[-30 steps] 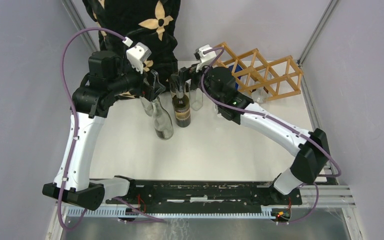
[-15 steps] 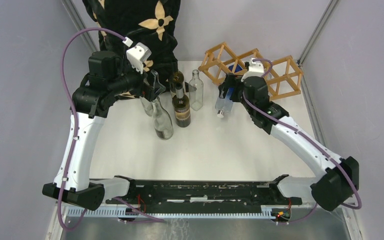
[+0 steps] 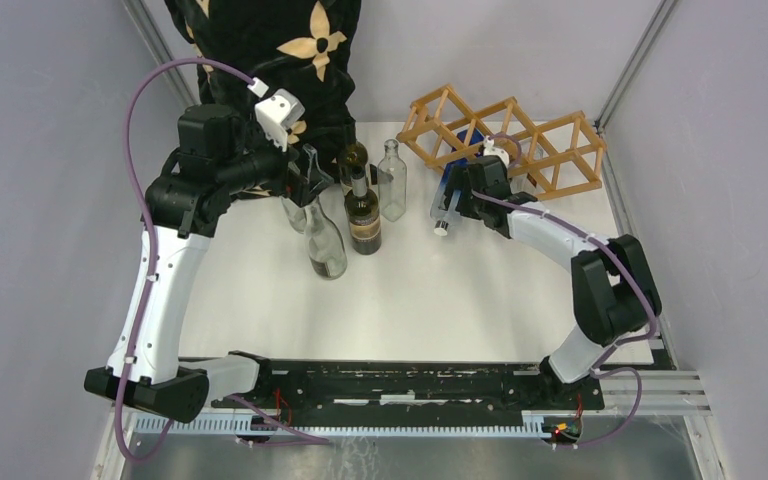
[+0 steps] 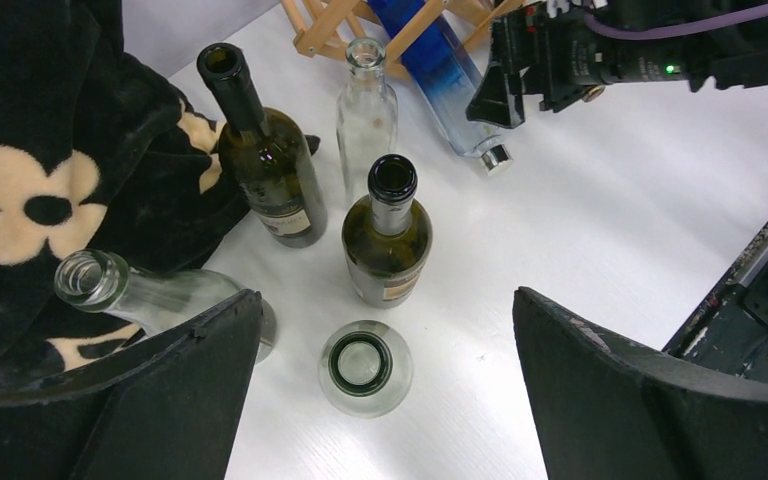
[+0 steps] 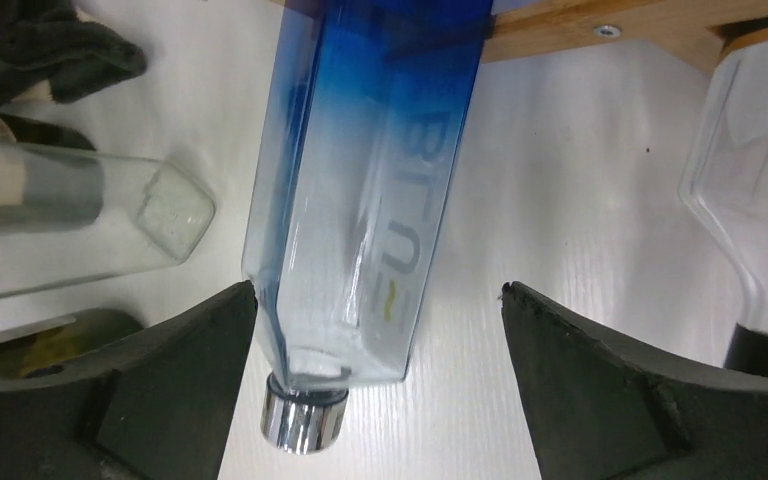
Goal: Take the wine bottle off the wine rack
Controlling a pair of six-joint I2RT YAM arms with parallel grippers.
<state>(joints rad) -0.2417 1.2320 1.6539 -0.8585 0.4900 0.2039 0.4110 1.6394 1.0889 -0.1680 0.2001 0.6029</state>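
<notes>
Blue wine bottle [image 5: 360,180] (in wine rack [image 5: 610,25]) between spread right gripper [image 5: 378,292], left gripper [image 4: 388,300] spread

I'm looking at a white worktop [image 3: 440,300] with a faint wood grain, boxed in by plain lilac-grey panels: a left wall [image 3: 40,200], a right wall [image 3: 730,200] and a paler far wall [image 3: 500,50]. An aluminium post [image 3: 638,62] runs up the far right corner. Black fabric with cream flowers [image 3: 280,40] hangs at far left. The light is even and the shadows are soft.
</notes>
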